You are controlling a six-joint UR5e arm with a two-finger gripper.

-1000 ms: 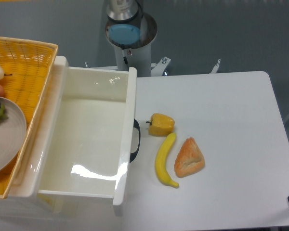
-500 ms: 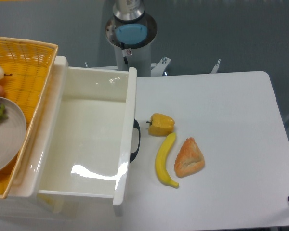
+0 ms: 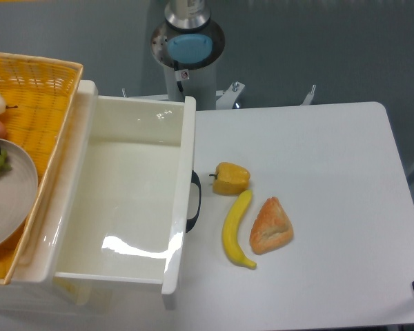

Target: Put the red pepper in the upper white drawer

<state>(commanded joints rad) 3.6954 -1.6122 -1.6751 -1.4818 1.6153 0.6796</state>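
Grey floor surrounds a white worktop, and only the base of the robot arm shows at the top edge, behind the upper white drawer. The fingers are outside the view, so I cannot tell whether they are open, closed or holding something.

The drawer is pulled out and I see nothing lying inside it; its dark curved handle faces the fruits. The red pepper is not visible anywhere: not in the drawer, not on the worktop. Whether it is with the fingers outside the view, I cannot tell.

Just beside the handle lies a yellow pepper, then a banana close below it, and an orange-brown triangular pastry close beside the banana, farther from the drawer. On the other side of the drawer, touching its wall, stands a yellow woven basket with a grey plate and some dark and pale fruits.

To do this step well, in my judgement, the arm should come down over the middle of the drawer floor, away from the glossy walls and the front panel, and low enough that the rounded pepper does not roll or bounce. The yellow pepper must not be taken by mistake.
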